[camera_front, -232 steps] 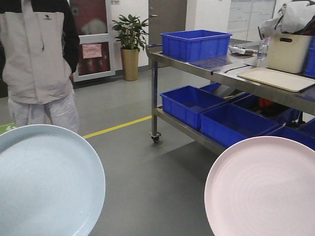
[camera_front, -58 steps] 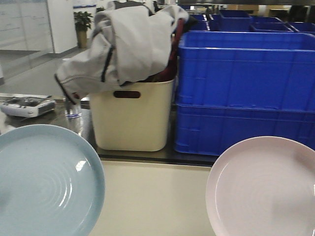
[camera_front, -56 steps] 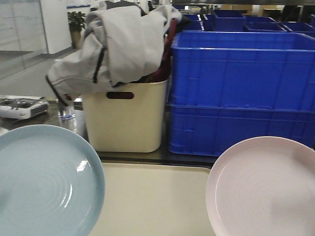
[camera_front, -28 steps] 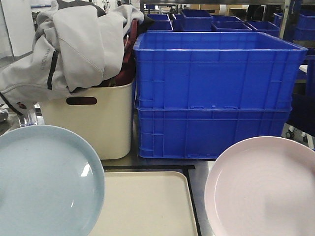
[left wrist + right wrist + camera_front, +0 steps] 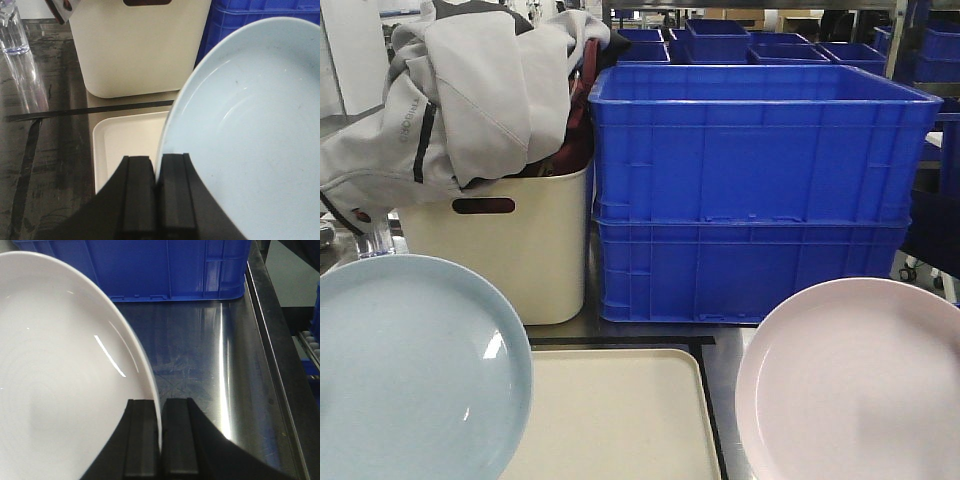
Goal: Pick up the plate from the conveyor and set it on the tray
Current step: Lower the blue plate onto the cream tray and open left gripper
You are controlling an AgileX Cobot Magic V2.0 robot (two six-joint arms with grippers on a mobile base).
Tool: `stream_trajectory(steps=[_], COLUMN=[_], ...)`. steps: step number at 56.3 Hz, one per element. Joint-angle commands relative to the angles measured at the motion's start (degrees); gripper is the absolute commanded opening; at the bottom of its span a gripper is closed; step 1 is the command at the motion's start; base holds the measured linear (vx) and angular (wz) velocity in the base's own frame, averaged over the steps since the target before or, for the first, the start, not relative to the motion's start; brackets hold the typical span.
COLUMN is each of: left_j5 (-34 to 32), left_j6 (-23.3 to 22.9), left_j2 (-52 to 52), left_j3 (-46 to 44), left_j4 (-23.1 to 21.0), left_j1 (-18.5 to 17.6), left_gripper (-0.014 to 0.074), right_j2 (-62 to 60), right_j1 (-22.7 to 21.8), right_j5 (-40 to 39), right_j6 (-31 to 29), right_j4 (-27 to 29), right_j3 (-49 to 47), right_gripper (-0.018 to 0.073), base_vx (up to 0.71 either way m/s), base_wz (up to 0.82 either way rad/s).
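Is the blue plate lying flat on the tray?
No, the left gripper holds the blue plate by its rim, tilted over the tray.

The black left gripper (image 5: 157, 172) pinches the rim of a glossy pale-blue round plate (image 5: 250, 125), tilted above a flat cream rectangular plastic tray (image 5: 125, 145) lying on a dark steel tabletop (image 5: 50, 125) before a tall cream plastic bin (image 5: 140, 50).

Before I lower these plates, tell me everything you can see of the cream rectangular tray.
The flat cream-beige plastic tray has rounded corners and a low raised rim. It lies level on the steel table, just in front of a black tape line, the cream bin and stacked blue crates. Its visible surface is bare; the pale blue plate in the left gripper hides its left part in the front view.
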Motion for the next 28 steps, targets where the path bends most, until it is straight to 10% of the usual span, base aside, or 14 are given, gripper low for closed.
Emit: stream_trajectory(steps=[1,12,28], left_j5=[-5.42,-7.78,-12.92], left_j6=[-0.40,-0.62,1.51], left_j2=[-0.42,-0.36,13.79], left_j3=[-1.60,-1.60,-1.92], left_j4=[-0.59,-2.13,-16.09], left_j1=[-0.26,-0.26,-0.26], left_gripper=[-0.0003,-0.0003,-0.0003], right_j2=[-0.22,-0.22,0.27], right_j1=[-0.08,-0.08,-0.08], right_j5=[-5.43,-6.13,-7.14], right_j6=[0.12,0.12,0.17], right_j4=[-0.41,-0.35,2.70], right_j3=[-1.70,-1.70,-1.70], right_gripper=[-0.0012,-0.0012,-0.0012], base_vx=[0.00,0.00,0.00], base_wz=[0.00,0.00,0.00])
